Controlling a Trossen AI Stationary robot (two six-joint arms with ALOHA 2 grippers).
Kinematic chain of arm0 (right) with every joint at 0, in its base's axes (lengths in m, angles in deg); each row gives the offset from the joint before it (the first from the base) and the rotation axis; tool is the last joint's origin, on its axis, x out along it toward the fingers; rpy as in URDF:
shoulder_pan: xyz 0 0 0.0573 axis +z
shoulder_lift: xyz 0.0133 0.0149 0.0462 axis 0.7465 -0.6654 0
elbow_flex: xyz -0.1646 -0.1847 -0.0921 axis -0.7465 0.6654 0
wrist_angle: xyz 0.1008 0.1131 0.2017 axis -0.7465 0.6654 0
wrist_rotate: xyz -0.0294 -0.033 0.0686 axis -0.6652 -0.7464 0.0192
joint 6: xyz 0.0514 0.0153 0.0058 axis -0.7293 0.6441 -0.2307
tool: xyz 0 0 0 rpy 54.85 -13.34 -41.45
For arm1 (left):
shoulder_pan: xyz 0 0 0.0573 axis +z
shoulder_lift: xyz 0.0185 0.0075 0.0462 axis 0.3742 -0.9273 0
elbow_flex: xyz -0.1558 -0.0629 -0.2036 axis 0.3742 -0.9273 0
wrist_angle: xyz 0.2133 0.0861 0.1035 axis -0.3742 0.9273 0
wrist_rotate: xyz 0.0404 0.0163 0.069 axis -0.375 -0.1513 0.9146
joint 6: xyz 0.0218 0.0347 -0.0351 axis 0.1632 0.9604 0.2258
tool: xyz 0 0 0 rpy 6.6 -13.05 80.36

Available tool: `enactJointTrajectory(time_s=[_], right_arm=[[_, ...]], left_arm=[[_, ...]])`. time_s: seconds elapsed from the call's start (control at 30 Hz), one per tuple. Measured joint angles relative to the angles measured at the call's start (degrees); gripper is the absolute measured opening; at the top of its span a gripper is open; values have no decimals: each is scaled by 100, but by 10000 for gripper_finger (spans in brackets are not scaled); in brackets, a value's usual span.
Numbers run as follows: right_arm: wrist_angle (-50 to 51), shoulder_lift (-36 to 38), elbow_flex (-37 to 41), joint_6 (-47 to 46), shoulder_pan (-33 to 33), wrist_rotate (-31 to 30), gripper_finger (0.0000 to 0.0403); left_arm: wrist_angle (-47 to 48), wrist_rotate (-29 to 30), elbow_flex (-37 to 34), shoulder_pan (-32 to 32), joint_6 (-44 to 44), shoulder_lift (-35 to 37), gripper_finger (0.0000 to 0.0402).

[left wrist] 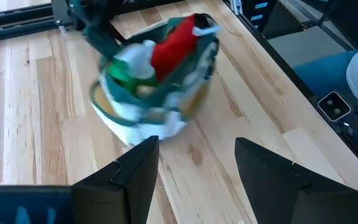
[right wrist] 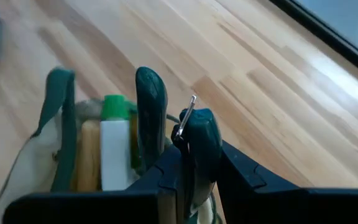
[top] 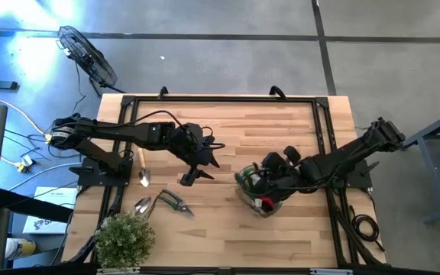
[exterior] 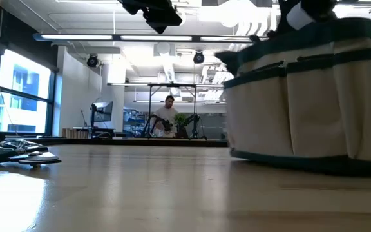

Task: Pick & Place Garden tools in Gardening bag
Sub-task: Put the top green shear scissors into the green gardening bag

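Observation:
The cream and green gardening bag (top: 252, 192) stands on the table right of centre and fills the right of the low view (exterior: 308, 96). In it are a white spray bottle with a green cap (right wrist: 114, 140), a wooden handle (right wrist: 89, 155) and a red piece (left wrist: 176, 43). My right gripper (right wrist: 194, 168) is over the bag's mouth, shut on dark-handled pruners (right wrist: 151, 118). My left gripper (top: 198, 166) is open and empty above the table, left of the bag. A wooden-handled trowel (top: 142, 168), a silver scoop (top: 142, 205) and a second pair of pruners (top: 173, 202) lie on the table at the left. My right gripper pinches one dark handle of the pruners (right wrist: 199, 146) between its two fingers. The other handle (right wrist: 151, 112) stands free beside it, with a metal clip (right wrist: 185, 118) between the two. The handles reach out past the fingertips, over the bag's mouth. The blade end is hidden.
A bushy potted plant (top: 124, 241) stands at the table's near left corner. Black frame rails (top: 323, 137) run along the table's sides. Bare wood lies between the bag and the loose tools. A person (exterior: 167, 116) shows far off in the room.

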State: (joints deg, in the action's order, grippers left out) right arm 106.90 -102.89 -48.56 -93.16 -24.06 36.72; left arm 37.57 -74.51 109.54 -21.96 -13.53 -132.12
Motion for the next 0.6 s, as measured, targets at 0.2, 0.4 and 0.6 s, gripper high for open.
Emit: enactJointTrajectory(time_s=[0.2,0.4,0.6], right_arm=[[-218,3,0,186,4,265,54],[-935,4,0,695,15,867,54],[-793,4,0,628,-37,859,54]], left_arm=[[-4,2,-1,0,0,0,205],[-42,6,-1,0,9,0,205],[-37,19,-1,0,13,0,205]])
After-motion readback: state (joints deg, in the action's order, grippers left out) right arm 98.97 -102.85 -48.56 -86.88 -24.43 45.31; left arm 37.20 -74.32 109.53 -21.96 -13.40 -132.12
